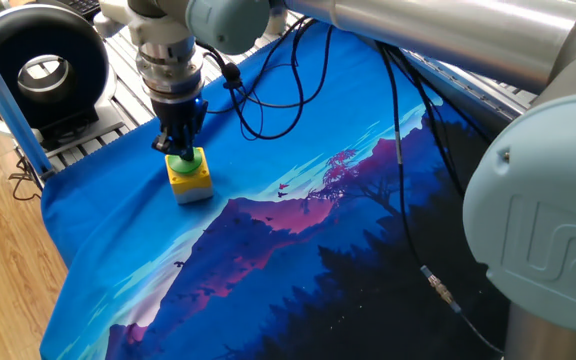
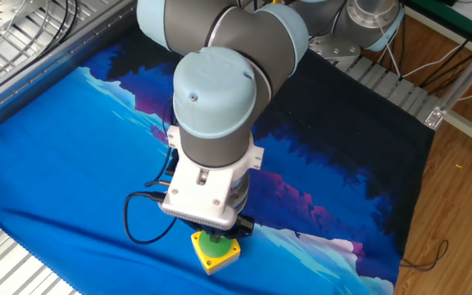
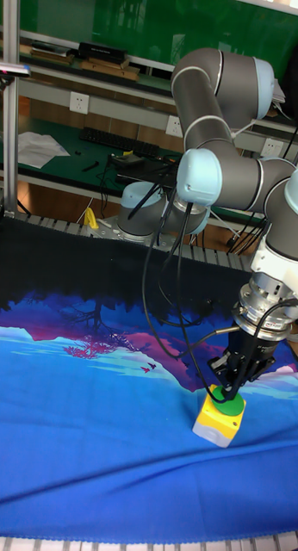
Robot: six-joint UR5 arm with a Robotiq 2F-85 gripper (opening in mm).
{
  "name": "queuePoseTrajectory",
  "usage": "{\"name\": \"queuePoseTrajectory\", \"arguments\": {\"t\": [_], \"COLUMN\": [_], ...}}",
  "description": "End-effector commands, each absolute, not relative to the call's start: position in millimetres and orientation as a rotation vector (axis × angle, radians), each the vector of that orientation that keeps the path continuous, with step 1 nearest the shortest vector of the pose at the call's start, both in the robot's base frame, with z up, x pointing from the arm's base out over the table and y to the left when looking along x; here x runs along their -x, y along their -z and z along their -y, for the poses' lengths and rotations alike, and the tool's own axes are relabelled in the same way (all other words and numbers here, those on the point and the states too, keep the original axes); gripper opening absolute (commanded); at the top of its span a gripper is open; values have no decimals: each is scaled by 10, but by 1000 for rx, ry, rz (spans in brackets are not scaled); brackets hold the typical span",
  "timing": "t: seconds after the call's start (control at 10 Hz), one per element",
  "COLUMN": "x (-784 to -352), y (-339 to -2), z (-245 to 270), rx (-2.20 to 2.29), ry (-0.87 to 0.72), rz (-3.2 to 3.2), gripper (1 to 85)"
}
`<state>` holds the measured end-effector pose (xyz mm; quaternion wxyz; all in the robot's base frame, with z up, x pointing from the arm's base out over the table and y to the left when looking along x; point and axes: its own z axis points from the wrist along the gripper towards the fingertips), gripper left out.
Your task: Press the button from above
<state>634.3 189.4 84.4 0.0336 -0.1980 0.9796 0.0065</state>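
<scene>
Fingertips of the gripper (image 1: 178,150) sit directly on the green button (image 1: 188,158) — they are closed. Button tops its yellow box (image 3: 217,420) on the blue cloth (image 1: 298,230), near the cloth's edge — arm (image 2: 220,106) upright above.

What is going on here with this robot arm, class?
A single UR5 arm is working over a table covered with a blue landscape-print cloth. Its gripper points straight down onto the green button of a small yellow box near the cloth's edge. The tip sits right at the button's dome, as the tall fixed view also shows. The jaws are shut.
</scene>
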Motion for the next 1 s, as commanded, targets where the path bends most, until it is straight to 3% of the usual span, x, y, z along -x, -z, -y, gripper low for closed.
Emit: {"name": "queuePoseTrajectory", "arguments": {"t": [0.0, 0.3, 0.9], "x": [-6361, -6386, -6327], "y": [-814, -750, -1248], "z": [-1897, -1850, -1752], "rx": [601, 604, 566], "ry": [-38, -9, 43], "rz": [-3010, -3008, -3040], "gripper": [10, 10, 10]}}
